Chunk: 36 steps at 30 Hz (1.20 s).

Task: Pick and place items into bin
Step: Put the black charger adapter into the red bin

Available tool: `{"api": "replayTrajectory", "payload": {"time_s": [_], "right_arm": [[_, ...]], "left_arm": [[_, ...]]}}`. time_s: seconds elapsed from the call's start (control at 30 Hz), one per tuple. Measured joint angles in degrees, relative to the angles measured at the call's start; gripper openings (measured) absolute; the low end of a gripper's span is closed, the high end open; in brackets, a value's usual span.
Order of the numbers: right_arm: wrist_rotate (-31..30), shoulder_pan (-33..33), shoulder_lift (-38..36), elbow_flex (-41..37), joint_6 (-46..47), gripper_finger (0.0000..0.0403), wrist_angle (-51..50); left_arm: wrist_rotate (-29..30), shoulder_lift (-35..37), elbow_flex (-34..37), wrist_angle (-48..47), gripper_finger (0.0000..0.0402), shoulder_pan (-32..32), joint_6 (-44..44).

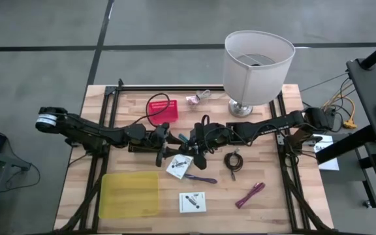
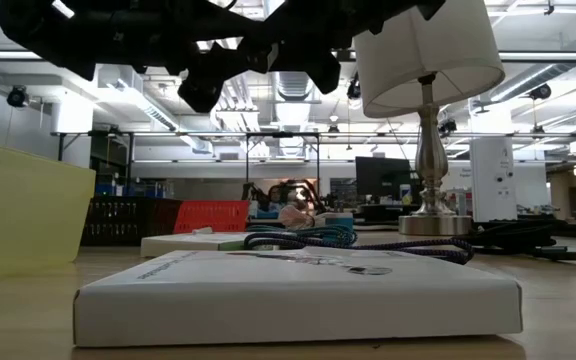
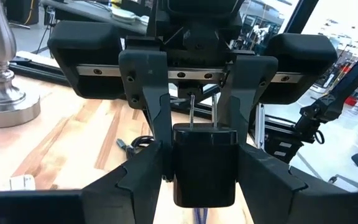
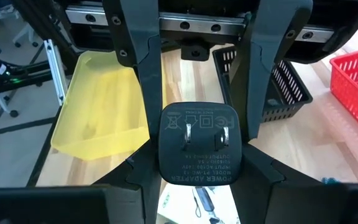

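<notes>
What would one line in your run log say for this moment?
phase: handover above table centre | left gripper: shut on power adapter | right gripper: shut on same adapter | adapter not yet in yellow bin

Left gripper (image 1: 164, 145) and right gripper (image 1: 198, 140) meeting mid-table, both jaws clamped, arms stretched inward.
</notes>
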<state>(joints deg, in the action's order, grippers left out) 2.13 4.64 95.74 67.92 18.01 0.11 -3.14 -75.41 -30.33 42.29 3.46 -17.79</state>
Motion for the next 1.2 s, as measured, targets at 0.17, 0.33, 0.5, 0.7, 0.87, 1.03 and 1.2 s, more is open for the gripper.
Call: {"api": "replayTrajectory", "payload": {"time_s": [0.17,0.33,0.5,0.7,0.87,1.03,1.2], "right_arm": [[-0.1,0.0,0.0,0.0,0.1,0.0132,-0.3],[-0.4,0.0,0.0,0.0,-0.2,0.0140,-0.1],[-0.4,0.0,0.0,0.0,-0.2,0.0180,0.5],[-0.1,-0.1,0.0,0.0,1.0,0.0190,-2.7],[1.3,-0.1,0.0,0.0,1.6,0.0188,-6.1],[1.9,0.1,0.0,0.0,2.9,0.0186,-8.7],[1.3,0.0,0.0,0.0,3.6,0.0187,-10.7]], "left_arm": [[0.0,0.5,0.0,-0.3,0.0122,0.0,0.0],[-0.2,0.6,0.0,-0.2,0.0121,-0.1,0.4],[0.3,0.7,-0.2,0.3,0.0121,-0.2,0.6],[-0.4,2.2,-0.1,-1.8,0.0121,-1.9,0.6],[0.0,3.6,0.0,-3.9,0.0121,-4.7,0.8],[0.5,5.9,0.3,-12.0,0.0121,-9.5,0.8],[1.5,10.3,0.6,-24.9,0.0121,-17.3,3.4]]}}
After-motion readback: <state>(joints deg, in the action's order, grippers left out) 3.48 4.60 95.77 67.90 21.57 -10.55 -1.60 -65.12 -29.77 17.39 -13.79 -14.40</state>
